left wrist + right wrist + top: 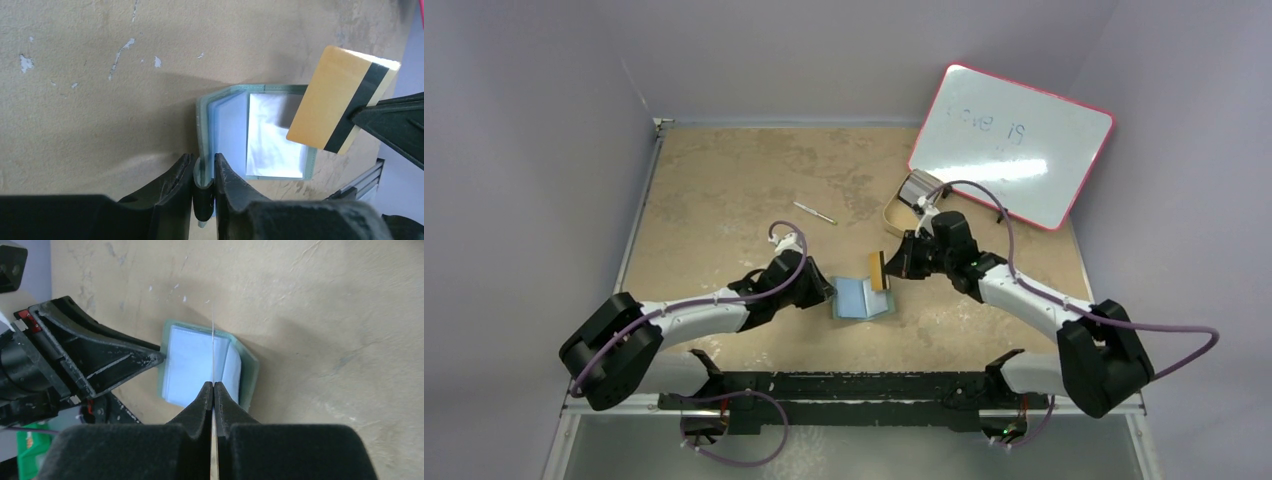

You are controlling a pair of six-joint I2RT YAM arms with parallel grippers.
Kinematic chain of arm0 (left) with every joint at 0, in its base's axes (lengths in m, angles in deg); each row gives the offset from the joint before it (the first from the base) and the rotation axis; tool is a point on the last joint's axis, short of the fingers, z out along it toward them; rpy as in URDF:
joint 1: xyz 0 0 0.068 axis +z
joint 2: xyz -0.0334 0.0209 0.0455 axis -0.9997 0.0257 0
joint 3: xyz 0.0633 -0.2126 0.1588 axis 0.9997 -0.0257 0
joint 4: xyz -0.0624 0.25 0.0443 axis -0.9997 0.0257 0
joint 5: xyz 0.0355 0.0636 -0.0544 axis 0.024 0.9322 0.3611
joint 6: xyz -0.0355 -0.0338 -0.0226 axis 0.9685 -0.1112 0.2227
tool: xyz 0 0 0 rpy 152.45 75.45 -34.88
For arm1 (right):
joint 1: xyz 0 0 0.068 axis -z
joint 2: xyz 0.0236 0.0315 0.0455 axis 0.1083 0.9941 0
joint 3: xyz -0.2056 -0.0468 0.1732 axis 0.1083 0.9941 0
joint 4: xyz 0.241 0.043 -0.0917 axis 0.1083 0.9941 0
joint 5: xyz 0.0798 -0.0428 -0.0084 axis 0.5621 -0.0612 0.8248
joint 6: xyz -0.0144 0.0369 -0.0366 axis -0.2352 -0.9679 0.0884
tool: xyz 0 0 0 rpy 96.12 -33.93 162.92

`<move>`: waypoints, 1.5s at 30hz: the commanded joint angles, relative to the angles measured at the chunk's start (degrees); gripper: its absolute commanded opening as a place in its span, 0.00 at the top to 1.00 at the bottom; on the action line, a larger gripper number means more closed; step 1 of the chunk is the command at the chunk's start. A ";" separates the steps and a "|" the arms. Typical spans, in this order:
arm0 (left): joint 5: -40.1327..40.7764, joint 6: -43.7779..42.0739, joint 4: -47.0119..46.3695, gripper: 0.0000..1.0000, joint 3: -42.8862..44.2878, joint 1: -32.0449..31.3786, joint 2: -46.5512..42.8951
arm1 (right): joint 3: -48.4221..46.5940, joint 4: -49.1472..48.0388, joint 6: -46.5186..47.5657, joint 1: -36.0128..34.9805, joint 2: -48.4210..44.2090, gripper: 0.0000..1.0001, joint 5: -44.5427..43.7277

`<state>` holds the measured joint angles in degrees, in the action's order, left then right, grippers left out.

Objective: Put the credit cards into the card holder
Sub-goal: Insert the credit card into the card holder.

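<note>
The card holder [856, 300] lies open on the table, pale blue pockets facing up [270, 135] [190, 365]. My left gripper [824, 290] [204, 162] has its jaws narrowly apart around the holder's left edge, and that folded edge fills the gap. My right gripper [892, 266] [213, 385] is shut on a gold credit card [879, 270] [325, 100] with a dark band. The card hangs tilted over the holder's right half and shows edge-on [213, 340] in the right wrist view. A greyish stack of credit cards [918, 188] sits at the back.
The stack rests in a beige oval tray [892, 213] beside a pink-edged whiteboard [1012, 145] leaning at the back right. A thin pen [814, 212] lies behind the left arm. The table's left edge runs along a wall.
</note>
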<state>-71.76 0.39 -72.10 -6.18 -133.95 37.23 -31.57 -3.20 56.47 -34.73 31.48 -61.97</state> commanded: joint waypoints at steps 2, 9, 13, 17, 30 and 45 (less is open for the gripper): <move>1.55 -2.16 0.59 0.89 0.66 -0.01 -1.03 | 3.58 -11.36 -5.85 -0.14 1.18 1.00 6.59; 2.08 -3.41 0.74 1.00 -0.33 -0.01 -0.05 | 9.13 -19.50 -8.81 -0.16 4.66 1.00 9.01; 2.90 -3.86 0.96 1.00 -0.91 0.02 0.85 | 11.68 -25.66 -11.54 -0.14 7.41 1.00 10.78; 3.38 -4.13 0.84 1.00 -1.44 0.00 1.70 | 12.54 -27.76 -12.08 -0.17 9.29 1.00 10.68; 3.47 -3.91 -0.51 1.00 -2.50 0.00 3.21 | 14.16 -31.49 -13.70 -0.95 12.37 1.00 12.09; 4.72 -3.07 0.24 1.00 -3.20 0.03 3.33 | 13.14 -25.87 -15.53 -1.57 6.75 1.00 8.57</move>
<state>-68.50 -2.43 -71.95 -8.19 -133.95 40.20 -17.14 -32.38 40.99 -35.73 42.56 -51.59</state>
